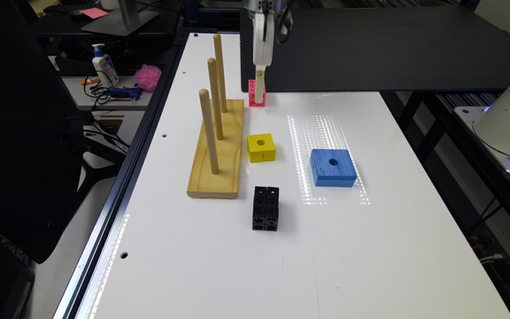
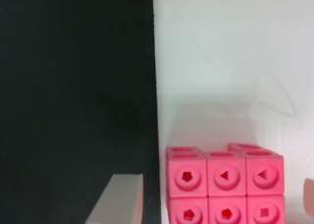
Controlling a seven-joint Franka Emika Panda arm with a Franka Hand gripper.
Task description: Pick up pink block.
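While the pink block (image 1: 253, 94) stands on the white tabletop (image 1: 281, 248) beside the wooden peg board (image 1: 219, 155), the gripper (image 1: 260, 91) is lowered around it, fingers (image 2: 117, 199) apart on both sides.

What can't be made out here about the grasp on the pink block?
- Contact: in the wrist view the fingers sit either side of the pink block, cut by the frame edge; whether they touch it cannot be told.
- Block's middle: in the exterior view the gripper stands before the pink block.
- Block's underside: the wrist view's edge cuts it off, so lifted or resting is unclear.
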